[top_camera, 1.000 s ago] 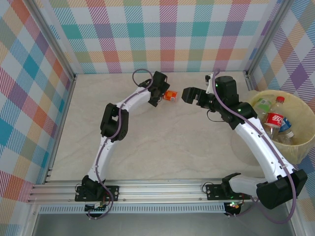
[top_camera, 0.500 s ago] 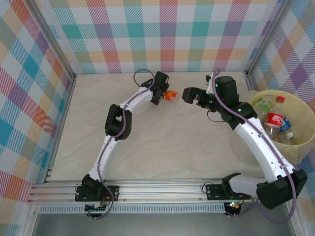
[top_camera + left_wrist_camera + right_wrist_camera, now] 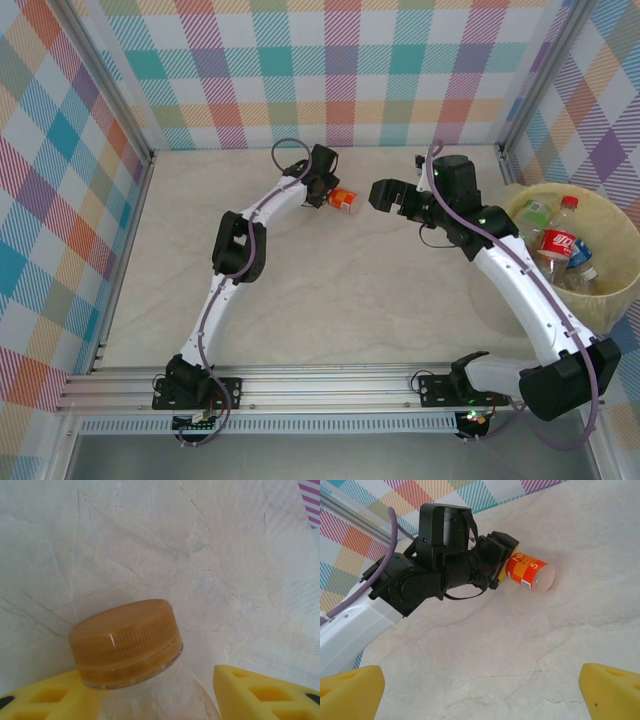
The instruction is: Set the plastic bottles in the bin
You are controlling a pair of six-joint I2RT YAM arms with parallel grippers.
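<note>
Left wrist: left tool (image 3: 154, 700) apparently clamps the orange-capped bottle (image 3: 125, 642).

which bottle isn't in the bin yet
The orange-labelled bottle, in the left gripper over the table; the red-labelled bottle and green-labelled bottle sit inside the bin.

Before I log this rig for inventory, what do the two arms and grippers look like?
The left arm and right arm have white shells, black joints and a purple cable. The left gripper and right gripper are black with yellow fingers.
</note>
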